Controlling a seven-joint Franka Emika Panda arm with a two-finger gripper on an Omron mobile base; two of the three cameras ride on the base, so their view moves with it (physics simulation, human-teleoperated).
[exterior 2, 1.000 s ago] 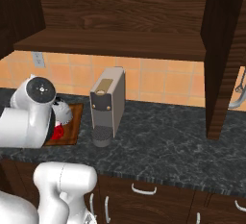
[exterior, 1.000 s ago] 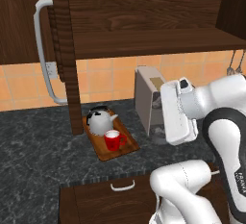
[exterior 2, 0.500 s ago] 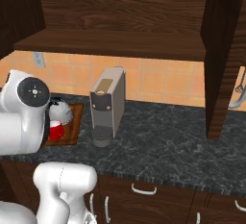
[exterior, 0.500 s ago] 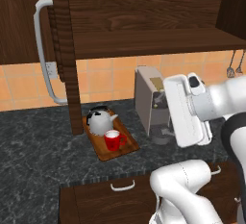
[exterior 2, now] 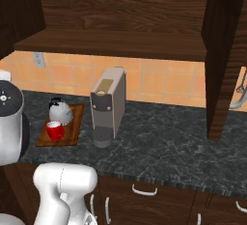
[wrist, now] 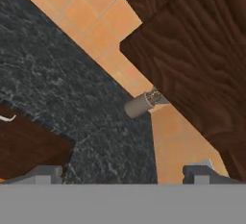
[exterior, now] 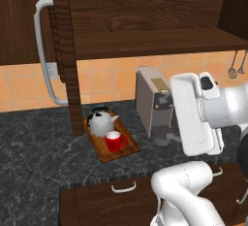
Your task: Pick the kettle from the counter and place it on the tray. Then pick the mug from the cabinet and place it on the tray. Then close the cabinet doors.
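Note:
The silver kettle (exterior: 100,121) (exterior 2: 60,110) and the red mug (exterior: 114,141) (exterior 2: 55,130) both stand on the wooden tray (exterior: 128,148) (exterior 2: 73,131) on the dark counter (exterior: 38,152). The cabinet (exterior: 145,40) above is open, and its shelf is bare. Its left door (exterior: 65,60) stands edge-on with its bar handle (exterior: 42,50). The right door (exterior 2: 222,60) also stands out. My gripper (wrist: 122,175) is open and holds nothing, well right of the tray. In the hand view, a dark door panel (wrist: 192,50) and a grey-brown canister (wrist: 141,104) lie ahead.
A boxy grey coffee machine (exterior: 152,101) (exterior 2: 108,103) stands on the counter right of the tray. Orange tiled wall (wrist: 96,31) runs behind. Dark drawers (exterior: 116,201) with small handles sit below the counter edge. Utensils (exterior: 237,67) hang at the far right.
My hand has swung to the right, away from the tray, with the jaws still open. Kettle and mug have stayed on the tray.

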